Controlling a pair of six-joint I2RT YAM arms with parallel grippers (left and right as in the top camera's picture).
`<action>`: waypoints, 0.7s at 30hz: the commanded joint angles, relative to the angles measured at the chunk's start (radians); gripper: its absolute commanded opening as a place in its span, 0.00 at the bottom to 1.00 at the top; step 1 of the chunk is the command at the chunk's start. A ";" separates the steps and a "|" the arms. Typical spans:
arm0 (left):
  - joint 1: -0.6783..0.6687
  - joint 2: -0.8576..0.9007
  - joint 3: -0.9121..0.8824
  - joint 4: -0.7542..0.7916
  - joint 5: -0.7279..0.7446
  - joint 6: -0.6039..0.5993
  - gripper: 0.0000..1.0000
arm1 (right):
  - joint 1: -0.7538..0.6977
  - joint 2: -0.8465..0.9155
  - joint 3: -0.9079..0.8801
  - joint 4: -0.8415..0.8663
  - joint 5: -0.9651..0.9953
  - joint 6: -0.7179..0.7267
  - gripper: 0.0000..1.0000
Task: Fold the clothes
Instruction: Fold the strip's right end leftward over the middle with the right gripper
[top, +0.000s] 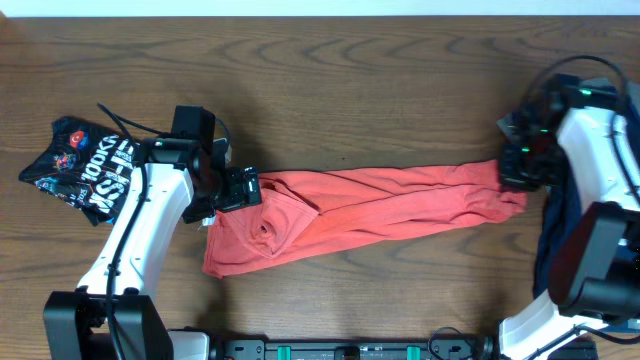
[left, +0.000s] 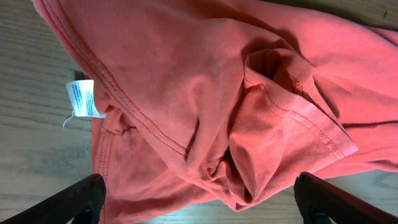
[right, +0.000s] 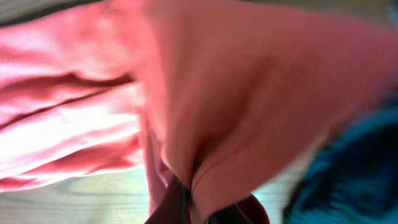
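The right gripper (top: 518, 172) is clamped on one end of the soft coral-red knit T-shirt (top: 380, 215), which lies bunched into a long rope across the wooden bench (top: 350, 90). The left gripper (top: 243, 189) hangs spread above its crumpled, stitched-hem end. Pulling now would likely tighten the wrinkles, or the limp cloth could slip free.

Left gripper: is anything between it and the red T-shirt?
Nothing visible. The open left gripper faces the bunched coral-red T-shirt directly; the shirt's small white care tag lies off to one side on the wooden table.
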 joint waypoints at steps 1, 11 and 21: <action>0.006 0.000 0.011 -0.001 -0.012 0.002 0.98 | 0.123 -0.006 0.005 0.003 -0.020 0.066 0.01; 0.006 0.000 0.011 -0.001 -0.012 0.002 0.98 | 0.415 0.002 0.002 0.047 -0.019 0.230 0.01; 0.006 0.000 0.010 -0.001 -0.012 0.002 0.98 | 0.573 0.043 0.002 0.095 -0.027 0.289 0.01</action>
